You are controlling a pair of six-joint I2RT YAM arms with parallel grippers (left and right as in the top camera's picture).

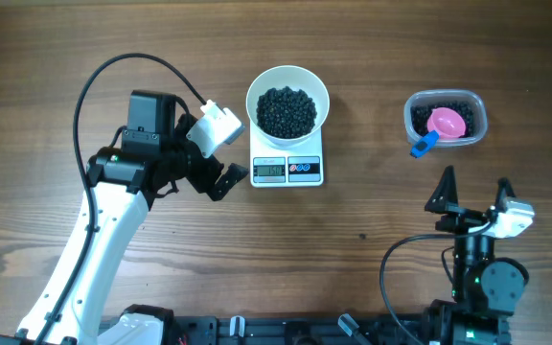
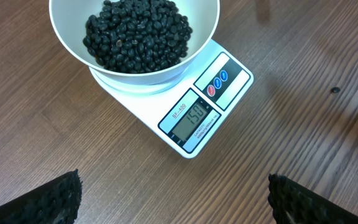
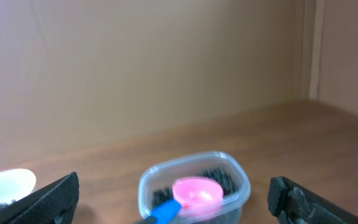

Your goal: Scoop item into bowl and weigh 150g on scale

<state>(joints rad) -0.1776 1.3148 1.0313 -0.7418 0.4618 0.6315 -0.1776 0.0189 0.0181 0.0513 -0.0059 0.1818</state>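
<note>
Bench state, all three views.

- The bowl (image 1: 288,75) sits centred on the scale (image 1: 286,171), at the far middle of the table (image 1: 372,220). Its rim overhangs the back part of the platform.
- The black beans (image 1: 287,112) form a heap in the bowl well, with bare white wall above them all round.
- The display (image 2: 193,119) at the scale's front edge is lit. Seen at a slant from the left wrist, the digits appear to read 150. Three round buttons (image 2: 217,83), one red and two blue, lie beside it.
- The left gripper (image 2: 174,200) hangs just left of the scale, apart from it, pointing toward it. Its jaws are spread wide and hold nothing.
- The right gripper (image 1: 474,196) is at the near right edge of the table, well apart from everything. Its jaws are also spread wide and hold nothing.
- The clear tub (image 1: 481,105) stands at the far right with more beans in it.
- The pink scoop (image 1: 447,122) rests inside the tub on those beans. Its blue handle (image 1: 424,144) sticks out over the tub's near left corner.
- One small dark speck (image 2: 335,90) lies on the bare wood right of the scale. It is too small to identify.
</note>
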